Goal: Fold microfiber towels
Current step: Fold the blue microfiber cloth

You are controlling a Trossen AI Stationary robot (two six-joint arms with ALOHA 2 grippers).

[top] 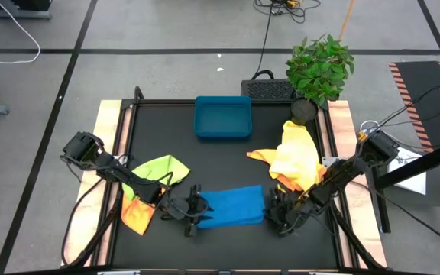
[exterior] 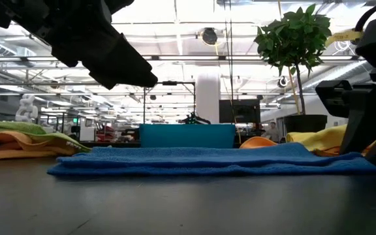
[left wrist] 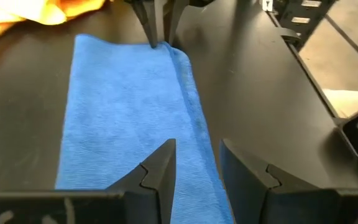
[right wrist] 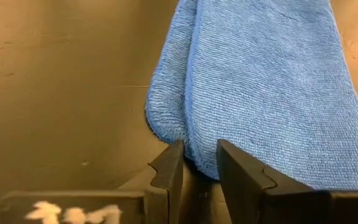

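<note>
So the table (top: 228, 172) has a black top with light wooden strips down both sides. A folded blue towel (top: 231, 208) lies flat near the front edge, a rigid blue tray (top: 223, 117) sits at the back, lime green (top: 159, 166) and orange towels (top: 137, 217) are bunched on the left, and a yellow towel (top: 298, 159) is heaped over another orange one (top: 260, 155) on the right.

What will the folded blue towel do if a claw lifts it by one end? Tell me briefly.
The blue towel would probably droop and unfold: it lies limp, and its layered edge looks loose in the right wrist view. Its flat, thin shape suggests it is light. Its fuzzy pile should resist slipping from the right claw.
</note>
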